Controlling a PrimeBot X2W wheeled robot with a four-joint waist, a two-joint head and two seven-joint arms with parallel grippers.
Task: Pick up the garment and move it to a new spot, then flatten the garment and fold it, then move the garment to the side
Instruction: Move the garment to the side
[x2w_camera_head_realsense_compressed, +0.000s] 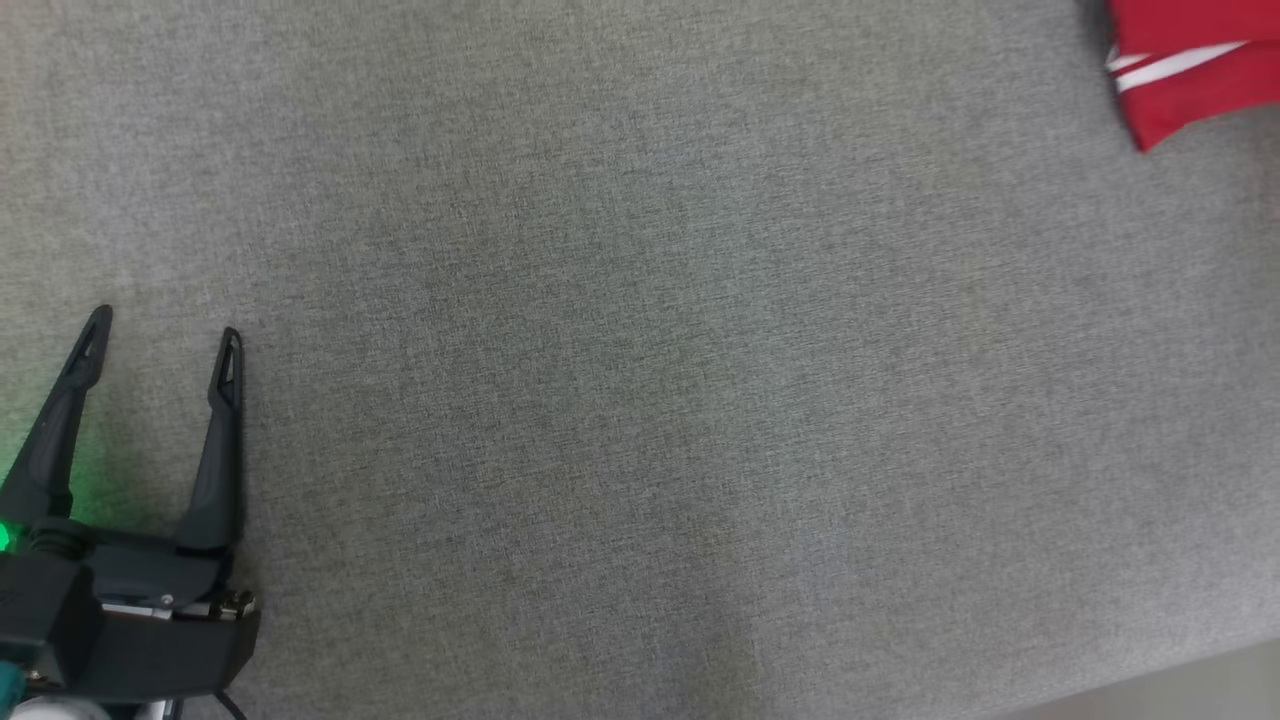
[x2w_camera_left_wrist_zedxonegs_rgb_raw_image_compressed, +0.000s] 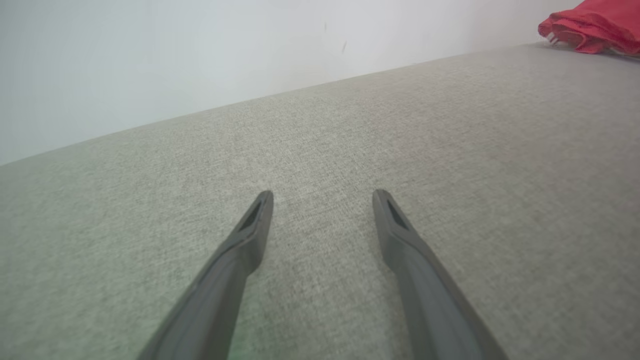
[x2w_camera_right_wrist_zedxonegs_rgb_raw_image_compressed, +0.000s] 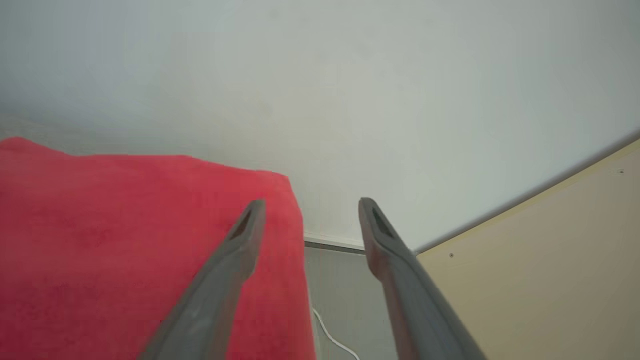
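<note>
Looking soft, light and limp, garment (x2w_camera_head_realsense_compressed: 1180, 105) wants an edge pinch; left gripper (x2w_camera_head_realsense_compressed: 166, 325) and right gripper (x2w_camera_right_wrist_zedxonegs_rgb_raw_image_compressed: 312, 201) gape empty.

Even, soft light, no hard shadows. A green glow spills at the base of the left pincer (x2w_camera_head_realsense_compressed: 166, 325). Wrist views bend at their edges; the garment (x2w_camera_right_wrist_zedxonegs_rgb_raw_image_compressed: 125, 250) looks blurred, perhaps too close.

No lettering, number or sign is legible; the red garment (x2w_camera_head_realsense_compressed: 1195, 25), far right, shows only white stripes.
</note>
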